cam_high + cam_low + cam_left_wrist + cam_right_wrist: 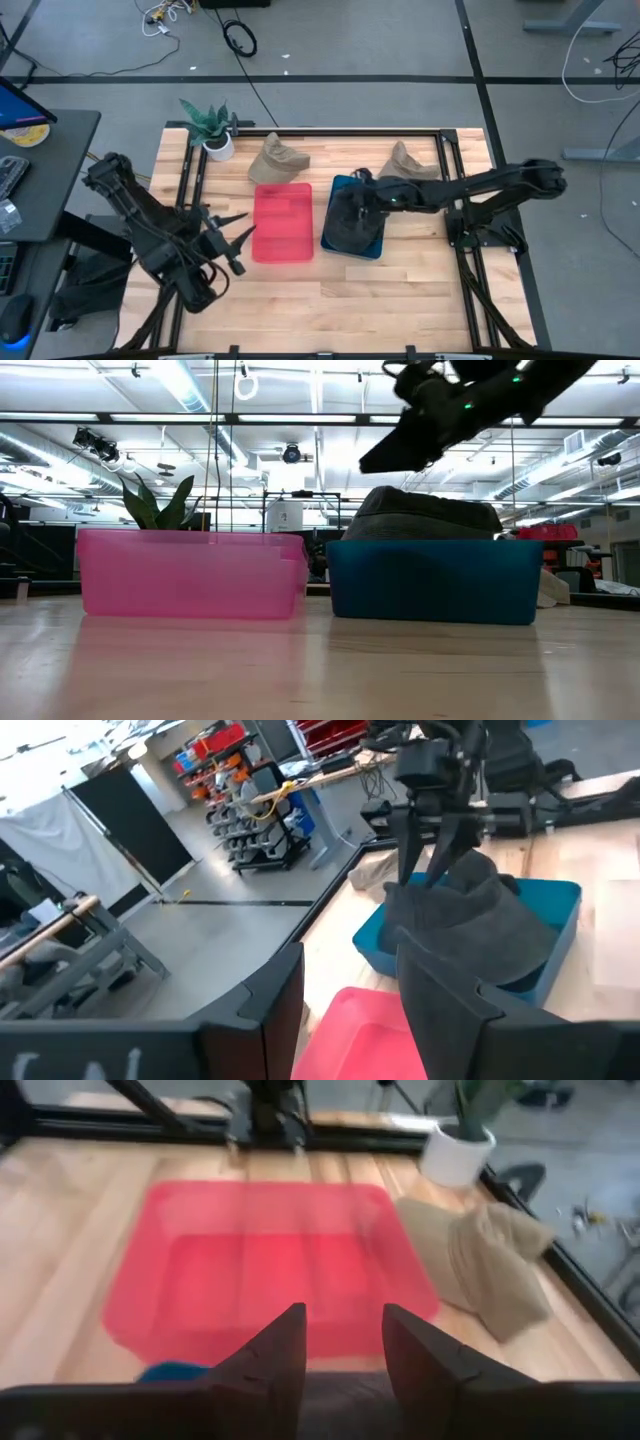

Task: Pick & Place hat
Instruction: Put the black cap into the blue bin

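Observation:
A dark grey hat [352,228] lies in the blue bin [430,582], its crown [430,512] rising above the bin's rim. My right gripper [342,205] hangs just above the hat's left part, fingers apart, holding nothing; the right wrist view shows it open [343,1345], looking over the pink bin [270,1260]. My left gripper [243,228] stands open at the pink bin's left side, pointing toward the bins, with nothing between its fingers [450,1005]. Two tan hats [278,160] [408,162] rest on the table behind the bins.
The pink bin [283,222] stands directly left of the blue one. A potted plant [212,130] is at the far left corner. A black frame [460,190] runs along the table's sides. Bare wood lies in front of both bins.

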Robot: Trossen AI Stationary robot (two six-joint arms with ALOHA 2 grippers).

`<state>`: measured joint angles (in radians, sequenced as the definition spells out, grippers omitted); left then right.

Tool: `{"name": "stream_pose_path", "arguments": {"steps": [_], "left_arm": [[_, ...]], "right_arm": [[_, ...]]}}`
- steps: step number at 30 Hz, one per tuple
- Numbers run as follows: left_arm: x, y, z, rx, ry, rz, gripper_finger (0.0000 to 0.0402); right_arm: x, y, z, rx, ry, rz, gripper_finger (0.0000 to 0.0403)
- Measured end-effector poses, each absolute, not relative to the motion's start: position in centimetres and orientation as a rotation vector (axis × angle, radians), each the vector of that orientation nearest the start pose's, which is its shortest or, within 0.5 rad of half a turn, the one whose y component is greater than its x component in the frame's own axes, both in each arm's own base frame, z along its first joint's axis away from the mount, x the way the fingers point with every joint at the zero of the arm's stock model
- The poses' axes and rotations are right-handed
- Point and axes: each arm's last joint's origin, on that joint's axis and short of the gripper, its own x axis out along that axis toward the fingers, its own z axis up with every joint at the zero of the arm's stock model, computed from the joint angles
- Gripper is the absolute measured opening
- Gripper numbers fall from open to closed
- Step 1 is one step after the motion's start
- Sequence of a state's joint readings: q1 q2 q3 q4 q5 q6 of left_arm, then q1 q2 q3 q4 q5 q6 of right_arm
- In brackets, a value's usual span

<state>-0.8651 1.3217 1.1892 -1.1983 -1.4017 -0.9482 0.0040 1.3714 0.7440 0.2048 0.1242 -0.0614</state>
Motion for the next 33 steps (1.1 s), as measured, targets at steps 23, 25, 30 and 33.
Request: {"name": "stream_pose_path", "arguments": {"steps": [23, 25, 30, 33], "left_arm": [[16.9, -15.1, 31.5, 0.330, 0.299, 0.622, 0.0165], [16.9, -15.1, 31.5, 0.328, 0.298, 0.622, 0.0165], [16.9, -15.1, 31.5, 0.321, 0.304, 0.619, 0.0165], [16.9, -15.1, 31.5, 0.322, 0.304, 0.619, 0.0165]], "right_arm": [[31.2, -1.6, 17.2, 0.127, 0.865, -0.118, 0.0096], [31.6, -1.9, 16.3, 0.119, 0.882, -0.100, 0.0095], [31.9, -2.3, 16.0, 0.094, 0.868, -0.046, 0.0096], [31.7, -2.3, 17.2, 0.089, 0.836, -0.044, 0.0096]]}}
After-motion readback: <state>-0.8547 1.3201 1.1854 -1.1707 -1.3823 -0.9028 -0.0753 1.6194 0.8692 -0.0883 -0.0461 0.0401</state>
